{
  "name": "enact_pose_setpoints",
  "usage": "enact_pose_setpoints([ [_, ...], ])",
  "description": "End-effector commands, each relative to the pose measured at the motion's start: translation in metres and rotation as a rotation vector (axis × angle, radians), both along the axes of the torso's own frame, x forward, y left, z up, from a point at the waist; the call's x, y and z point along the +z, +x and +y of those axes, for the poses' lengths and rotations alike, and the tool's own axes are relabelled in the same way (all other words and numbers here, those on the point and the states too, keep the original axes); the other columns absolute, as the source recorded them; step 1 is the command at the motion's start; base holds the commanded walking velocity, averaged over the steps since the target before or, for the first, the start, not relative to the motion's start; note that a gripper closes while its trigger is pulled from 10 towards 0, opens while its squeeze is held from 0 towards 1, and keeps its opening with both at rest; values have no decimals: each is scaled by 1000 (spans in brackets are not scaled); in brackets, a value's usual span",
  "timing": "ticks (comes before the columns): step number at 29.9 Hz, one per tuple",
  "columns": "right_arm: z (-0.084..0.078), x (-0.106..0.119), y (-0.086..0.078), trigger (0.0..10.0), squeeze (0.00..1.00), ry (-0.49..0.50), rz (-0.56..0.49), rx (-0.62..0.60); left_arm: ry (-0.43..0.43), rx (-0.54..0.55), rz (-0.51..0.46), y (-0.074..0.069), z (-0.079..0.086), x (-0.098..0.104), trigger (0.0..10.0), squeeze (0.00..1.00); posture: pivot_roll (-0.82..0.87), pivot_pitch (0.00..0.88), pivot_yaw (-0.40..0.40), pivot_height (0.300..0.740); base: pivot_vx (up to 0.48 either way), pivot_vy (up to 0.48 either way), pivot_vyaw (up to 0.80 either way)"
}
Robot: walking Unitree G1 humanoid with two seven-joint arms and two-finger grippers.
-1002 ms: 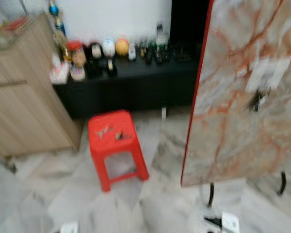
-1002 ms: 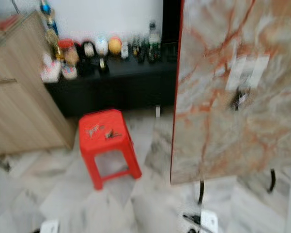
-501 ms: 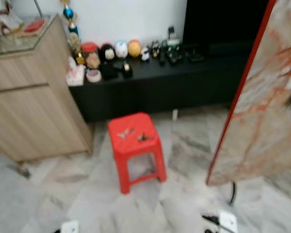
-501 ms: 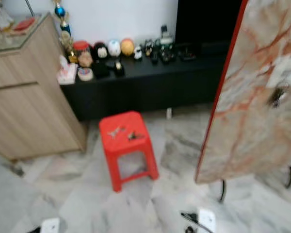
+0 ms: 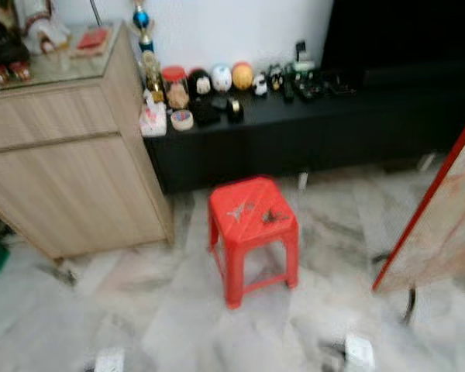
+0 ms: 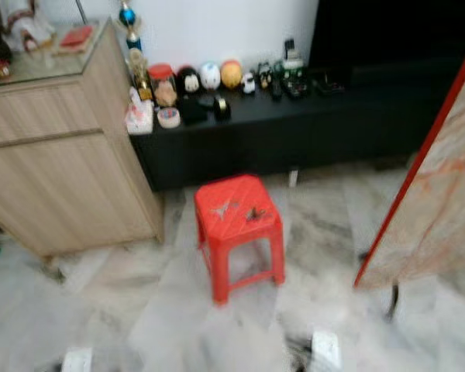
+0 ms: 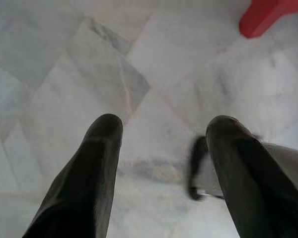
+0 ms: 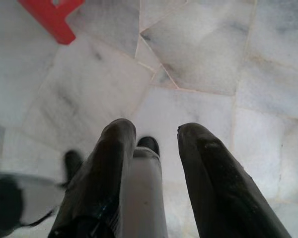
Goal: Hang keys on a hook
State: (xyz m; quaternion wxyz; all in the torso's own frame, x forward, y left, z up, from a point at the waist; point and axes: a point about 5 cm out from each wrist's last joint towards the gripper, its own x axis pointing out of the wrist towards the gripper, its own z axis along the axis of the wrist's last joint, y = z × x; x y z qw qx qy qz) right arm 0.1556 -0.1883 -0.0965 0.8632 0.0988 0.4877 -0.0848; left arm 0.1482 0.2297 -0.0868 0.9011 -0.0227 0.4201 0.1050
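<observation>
Left eye view is panning leftward compared with a second ago: the whole picture is shifting, so the camera is turning and the things themselves are staying put. At the far left a wooden cabinet (image 5: pixel 62 163) is now showing more fully, and beside it a low black shelf (image 5: pixel 294 132) is carrying a row of small ornaments (image 5: pixel 217 81) along the wall. At the middle the red stool (image 5: pixel 252 225) is coming closer to centre, with two bunches of keys (image 5: pixel 239 211) lying on its seat, a pale bunch and a darker one just beside it. At the right the marbled board (image 5: pixel 449 232) is sliding almost out of frame, and the white patches and dark bunch seen on it a second ago are passing beyond the edge. This is suggesting that the robot is turning toward the stool to fetch keys, with the hanging spot left behind to its right. Both arms are hanging idle over the marble floor (image 7: pixel 139 59): the left gripper (image 7: pixel 164 131) is standing with fingers well apart and empty, and the right gripper (image 8: pixel 156 134) is likewise parted, holding nothing.
</observation>
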Motion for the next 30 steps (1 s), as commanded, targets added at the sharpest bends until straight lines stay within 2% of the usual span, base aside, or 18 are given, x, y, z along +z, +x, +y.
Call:
enact_pose_setpoints([
  [1, 5, 2, 7, 10000, 0, 7, -19, 5, 17, -5, 2, -1, 5, 1, 10000, 0, 51, 48, 8, 722, 0, 0, 0],
  [14, 5, 3, 9, 10000, 0, 10, -30, 14, 25, -1, -7, 1, 3, 1, 10000, 0, 49, 64, 8, 722, 0, 0, 0],
  [18, 6, 4, 10, 10000, 0, -9, -39, 46, 27, 1, -8, 0, 4, 2, 10000, 0, 49, 55, 7, 722, 0, 0, 709],
  [20, 6, 4, 10, 10000, 0, -7, -34, 40, 29, 1, -7, 0, 4, 2, 10000, 0, 49, 49, 7, 722, 240, 0, 800],
  [30, 7, 4, 10, 10000, 0, 12, -47, 6, 32, -2, -20, 4, 5, 3, 10000, 0, 48, 46, 7, 722, 270, 0, 0],
])
